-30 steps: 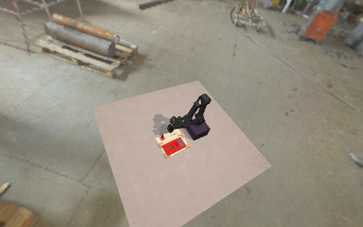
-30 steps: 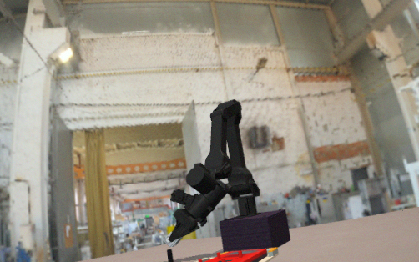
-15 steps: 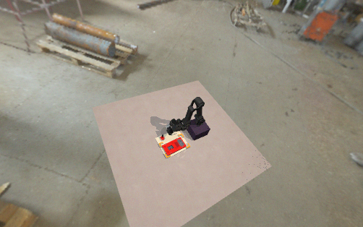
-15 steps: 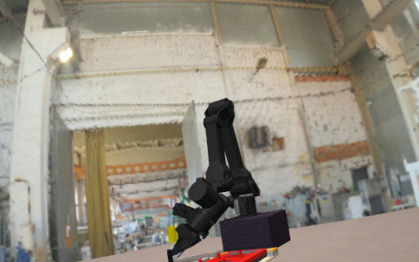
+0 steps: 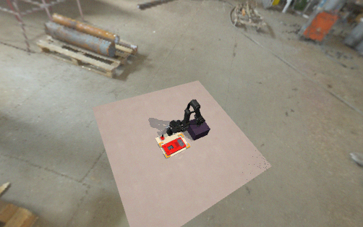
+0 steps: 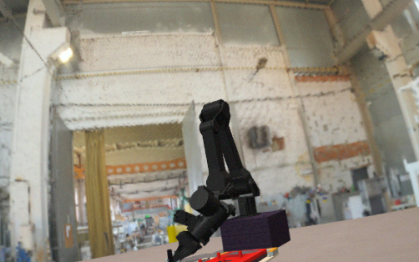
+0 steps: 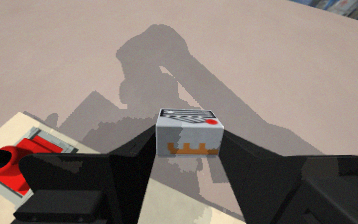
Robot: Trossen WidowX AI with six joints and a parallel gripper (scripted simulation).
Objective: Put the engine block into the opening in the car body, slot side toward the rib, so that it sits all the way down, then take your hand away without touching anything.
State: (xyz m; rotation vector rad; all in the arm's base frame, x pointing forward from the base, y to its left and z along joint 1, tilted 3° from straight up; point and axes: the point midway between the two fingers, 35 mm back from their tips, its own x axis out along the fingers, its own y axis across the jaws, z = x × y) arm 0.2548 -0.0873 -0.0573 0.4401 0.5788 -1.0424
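Note:
The engine block (image 7: 187, 136), light grey with a striped top, a red dot and an orange comb-like mark on its near face, is between the fingertips in the wrist view. My gripper (image 7: 186, 129) is shut on it. In the top view the gripper (image 5: 168, 132) is above the table beside the back edge of the cream board, off the car body. The red car body (image 5: 177, 144) (image 6: 254, 253) lies on the board; a dark opening shows in the top view. The rib and the block's slot side cannot be made out.
The cream board (image 5: 157, 139) (image 7: 167, 202) has orange corner pieces. A red piece (image 5: 162, 138) (image 7: 19, 161) with a black top stands near its back left corner. The dark purple base block (image 5: 200, 130) (image 6: 254, 231) under the arm is close behind the board's right side.

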